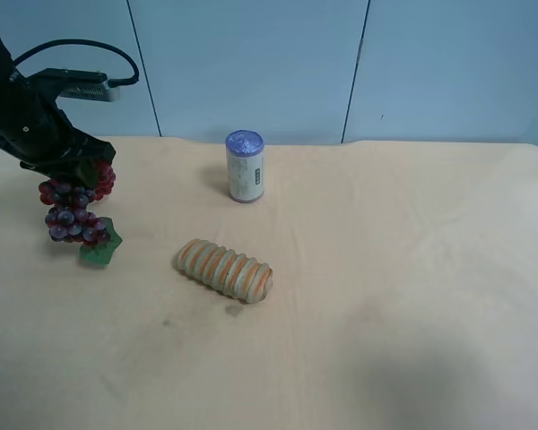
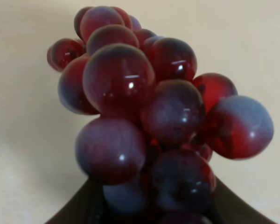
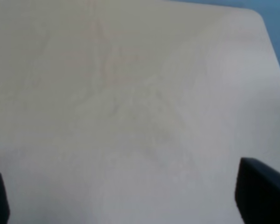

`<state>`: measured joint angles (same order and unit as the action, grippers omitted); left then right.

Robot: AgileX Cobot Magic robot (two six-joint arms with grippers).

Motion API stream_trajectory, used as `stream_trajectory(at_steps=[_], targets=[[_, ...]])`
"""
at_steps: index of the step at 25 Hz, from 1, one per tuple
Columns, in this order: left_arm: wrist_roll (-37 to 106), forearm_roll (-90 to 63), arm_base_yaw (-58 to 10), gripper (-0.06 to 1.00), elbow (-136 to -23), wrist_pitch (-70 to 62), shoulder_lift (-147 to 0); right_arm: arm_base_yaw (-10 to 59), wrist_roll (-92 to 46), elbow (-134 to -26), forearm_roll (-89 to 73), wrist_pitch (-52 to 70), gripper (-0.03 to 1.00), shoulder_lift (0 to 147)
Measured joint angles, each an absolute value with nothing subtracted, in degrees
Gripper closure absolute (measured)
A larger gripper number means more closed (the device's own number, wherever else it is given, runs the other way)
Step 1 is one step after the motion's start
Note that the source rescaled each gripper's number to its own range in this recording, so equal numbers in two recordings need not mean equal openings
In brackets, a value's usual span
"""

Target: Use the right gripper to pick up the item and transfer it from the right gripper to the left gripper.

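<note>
step in hand, as we judge it: the lowering of the grapes to the table. the bunch of toy grapes [image 1: 74,210] hangs from the left tool [image 1: 75,168], the arm at the exterior high view's left. we match the two because the left wrist view is filled with the berries. the left tool pinches the bunch at its top. the green leaf [image 1: 99,244] hangs lowest, and we cannot tell whether it touches the surface [image 1: 386,296].

the right tool [image 3: 126,186] shows only in its own wrist view: fingers spread wide, nothing between them, bare surface below, no grapes in sight.

next move, we judge: little is left. the left tool needs a firm pinch, since the bunch hangs below the grip and could swing or slip.

containers: one, the purple-topped white can [image 1: 245,167], upright beyond the ribbed orange-tan roll [image 1: 223,270]. it is closed, contents not visible.
</note>
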<state>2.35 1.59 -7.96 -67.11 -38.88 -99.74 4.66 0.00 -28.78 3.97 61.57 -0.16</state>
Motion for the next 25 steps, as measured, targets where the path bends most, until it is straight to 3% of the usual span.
stream_trajectory(at_steps=[17, 19, 22, 25], targets=[[-3.6, 6.3, -9.6, 0.91, -67.1, -37.4, -109.4, 4.7, 0.0, -28.8, 4.0, 61.6, 0.05, -0.2], [-3.6, 6.4, -9.6, 0.7, -67.1, -37.5, -109.8, 4.7, 0.0, -28.8, 4.0, 61.6, 0.05, -0.2], [-3.8, 6.4, -9.6, 0.18, -67.1, -37.5, -109.8, 4.7, 0.0, -28.8, 4.0, 61.6, 0.05, -0.2], [-3.8, 6.4, -9.6, -0.01, -67.1, -38.0, -109.8, 4.7, 0.0, -28.8, 4.0, 61.6, 0.05, -0.2]])
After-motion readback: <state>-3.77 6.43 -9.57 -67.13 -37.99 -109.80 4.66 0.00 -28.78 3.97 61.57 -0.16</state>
